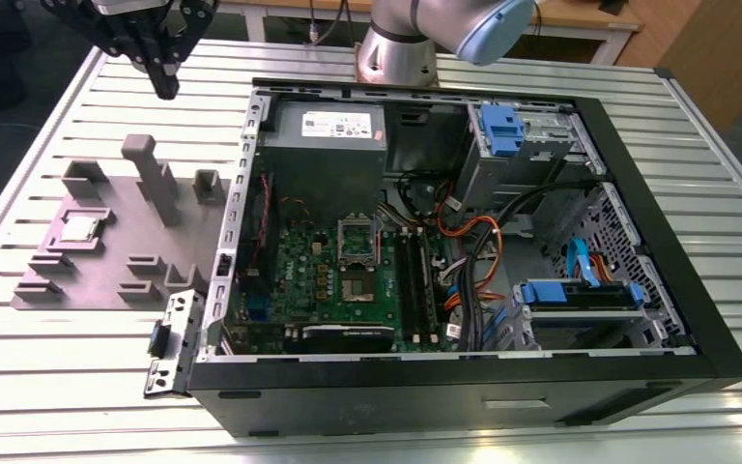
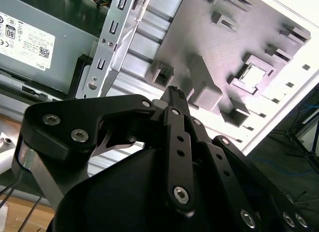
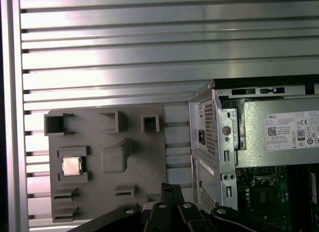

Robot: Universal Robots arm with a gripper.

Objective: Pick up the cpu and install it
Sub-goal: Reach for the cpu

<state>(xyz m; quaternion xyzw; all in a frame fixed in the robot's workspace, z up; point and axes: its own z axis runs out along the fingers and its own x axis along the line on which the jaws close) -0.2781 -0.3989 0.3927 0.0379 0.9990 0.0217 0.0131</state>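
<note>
Black links of the claw [image 2: 175, 95] lie closest to both wrist cameras. Its fingers are drawn together at the tip with nothing between them, so it carries no load. The cpu [image 3: 71, 166] has not been picked up. It lies flat, metal top upward, in a shallow square pocket of the grey fixture plate [image 3: 139, 157]. The pocket walls hug its edges, which I judge is meant to keep it square and in a known spot for a grasp from above. Around that pocket the plate carries other raised blocks and slots, including one tall post; what they are for I cannot tell. The plate rests on the slatted metal worktop [image 1: 74, 387], just beside the open computer case [image 1: 410, 387], on the exterior view's left of it. The case lies on its side with the panel off, so the motherboard [image 1: 326, 285] faces up and its socket [image 1: 358, 253] can be reached from overhead. The grey power supply [image 1: 326, 135] sits in the case beyond the board. In the exterior view the claw hangs high over the worktop, past the far end of the plate. It is well apart from the cpu and touches nothing.
</note>
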